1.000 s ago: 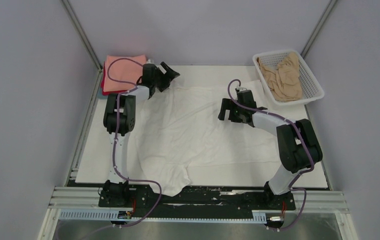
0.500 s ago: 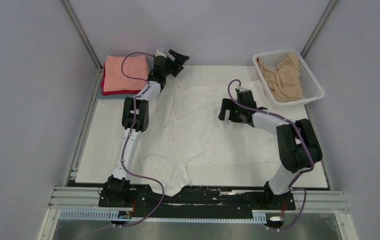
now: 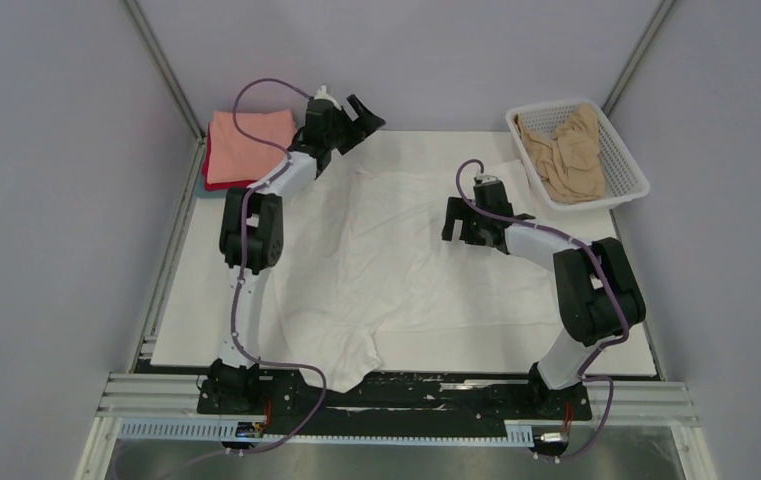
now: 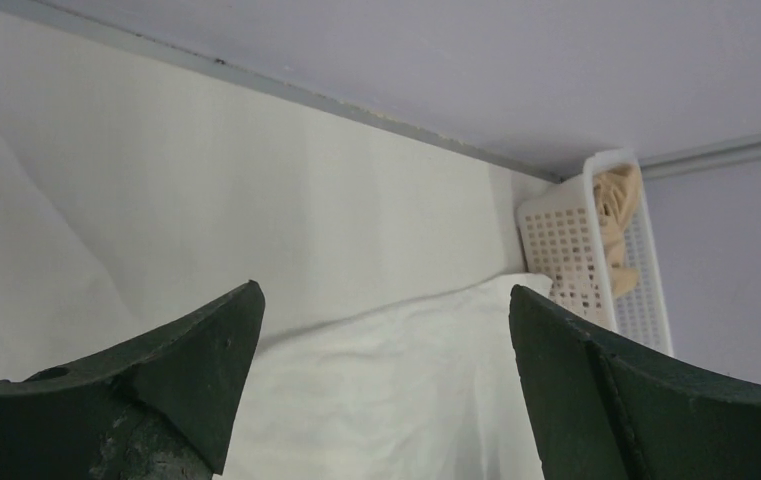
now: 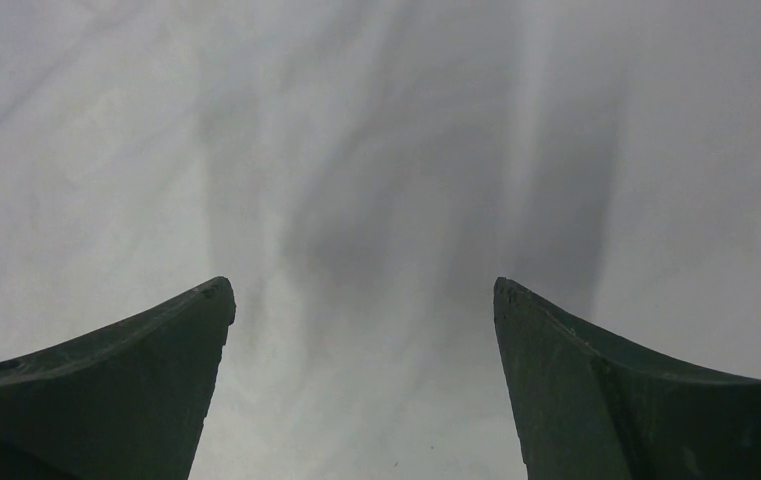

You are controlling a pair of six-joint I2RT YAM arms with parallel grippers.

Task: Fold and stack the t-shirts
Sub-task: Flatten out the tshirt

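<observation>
A white t-shirt (image 3: 386, 260) lies spread and wrinkled across the table, a sleeve hanging over the near edge. Folded salmon-pink t-shirt (image 3: 246, 140) tops a stack at the back left, with red and grey-blue edges beneath. A tan t-shirt (image 3: 568, 152) is crumpled in the basket. My left gripper (image 3: 364, 112) hovers open at the back, above the white shirt's far left corner (image 4: 396, 380). My right gripper (image 3: 453, 220) is open low over the white shirt (image 5: 356, 200), nothing between its fingers.
A white mesh basket (image 3: 624, 160) stands at the back right corner, also visible in the left wrist view as the basket (image 4: 566, 250). Grey walls and metal frame posts close in the table on three sides.
My left arm has stretched toward the back and right, its gripper moving from beside the folded stack to the table's far edge. The right arm has stayed put.
</observation>
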